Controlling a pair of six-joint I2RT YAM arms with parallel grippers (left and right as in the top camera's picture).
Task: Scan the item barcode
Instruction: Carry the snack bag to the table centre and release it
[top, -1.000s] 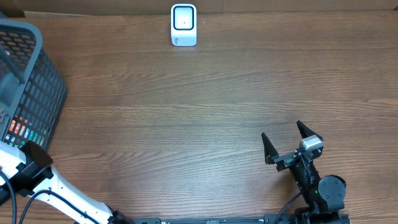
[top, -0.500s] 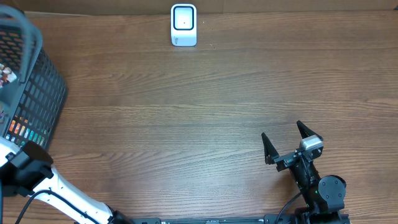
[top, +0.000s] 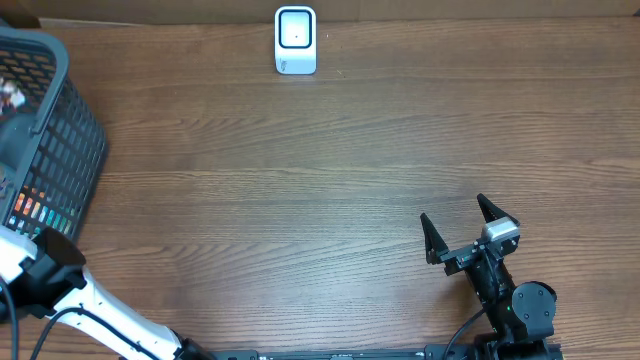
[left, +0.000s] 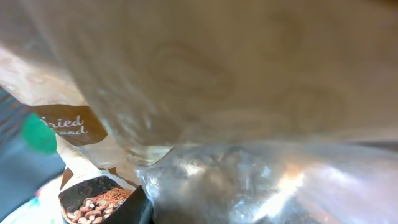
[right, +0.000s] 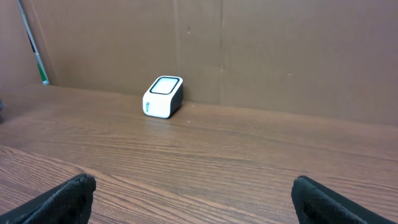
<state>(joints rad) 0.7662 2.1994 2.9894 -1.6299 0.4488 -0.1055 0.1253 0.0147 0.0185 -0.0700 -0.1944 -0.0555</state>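
Overhead, basket (top: 60, 150): dark plastic mesh, left edge
Scanner (top: 296, 40): white rounded block, far side
Right gripper (top: 460, 228): jaws spread, empty
Left gripper: grip could not be told
Packet (left: 249, 180): crinkled clear film, against left wrist lens

White scanner (top: 296, 40) — upright, far side, centre-left

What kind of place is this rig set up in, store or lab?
Probably a mock checkout bench in a lab, not a real store: a white barcode scanner on a wooden table, a dark mesh basket of packaged goods at its left edge, and a plain cardboard backdrop.
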